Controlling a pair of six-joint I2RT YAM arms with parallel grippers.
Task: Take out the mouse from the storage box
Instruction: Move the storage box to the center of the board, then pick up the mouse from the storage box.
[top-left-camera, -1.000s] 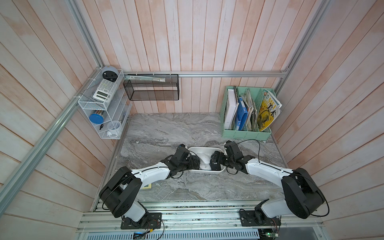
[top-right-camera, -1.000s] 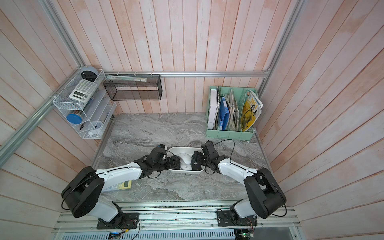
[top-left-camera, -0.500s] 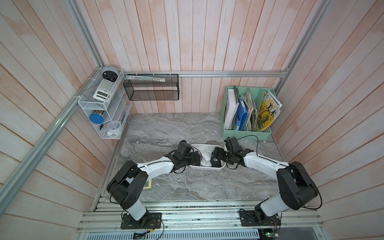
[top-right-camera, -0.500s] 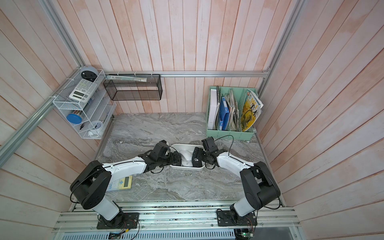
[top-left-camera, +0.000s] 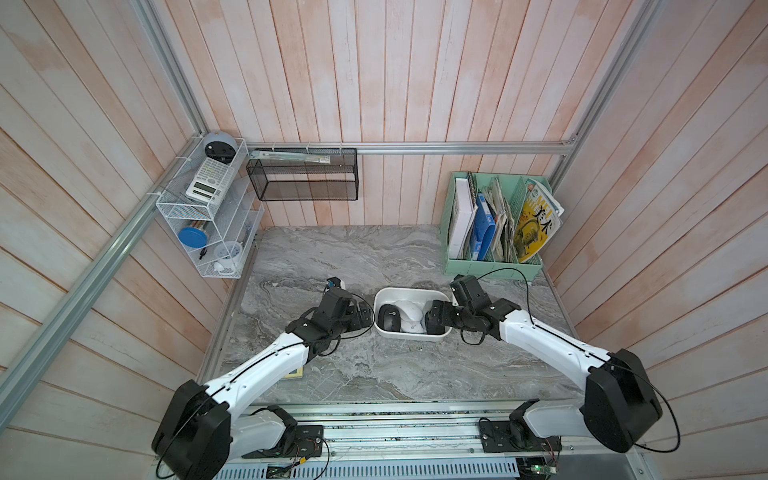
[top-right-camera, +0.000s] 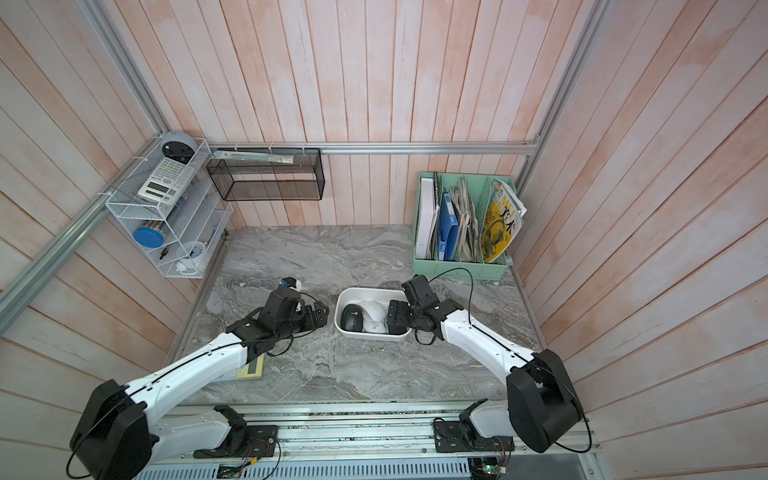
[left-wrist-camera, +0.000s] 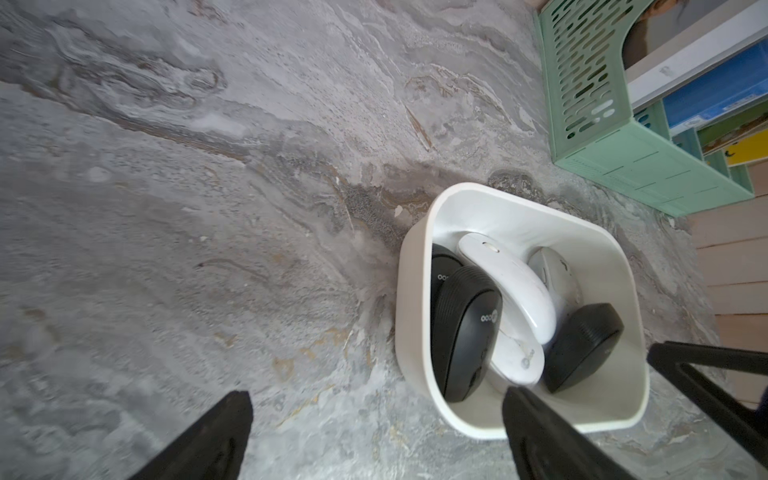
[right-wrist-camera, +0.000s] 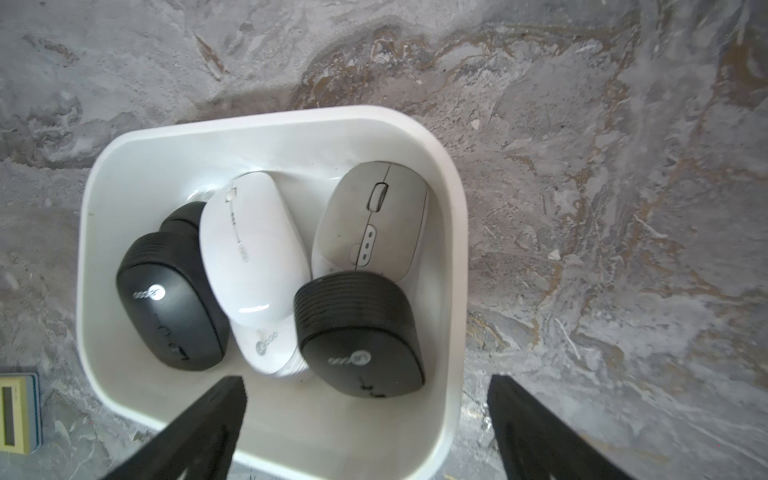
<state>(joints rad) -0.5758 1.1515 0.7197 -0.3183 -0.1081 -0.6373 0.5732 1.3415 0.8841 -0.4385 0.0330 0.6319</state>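
In both top views the storage box (top-left-camera: 409, 336) (top-right-camera: 370, 336) sits on the grey counter (top-left-camera: 332, 257), in front of the mint-green file holder (top-left-camera: 490, 266). My left jaws stand apart just beside the box's left end, over bare counter, gripping nothing. My right jaws hang over the box's right end. A black mouse (top-left-camera: 390, 318) lies at the left end, with a white mouse (top-left-camera: 409, 311) beside it.

In the left wrist view my left jaws are spread wide, one over the counter and one across the box's near rim. Inside the box, the black mouse (left-wrist-camera: 465, 328), the white mouse (left-wrist-camera: 519, 291), a second black mouse (left-wrist-camera: 582, 345) and a pale grey mouse (left-wrist-camera: 557, 270) lie crowded together.

In the right wrist view my right jaws are wide apart and empty. They straddle the box's end wall, one jaw above the box's floor and the other over the counter outside. The second black mouse (right-wrist-camera: 359, 336) lies just ahead between them, overlapping the pale grey mouse (right-wrist-camera: 374, 216) and lying against the white mouse (right-wrist-camera: 253, 257).
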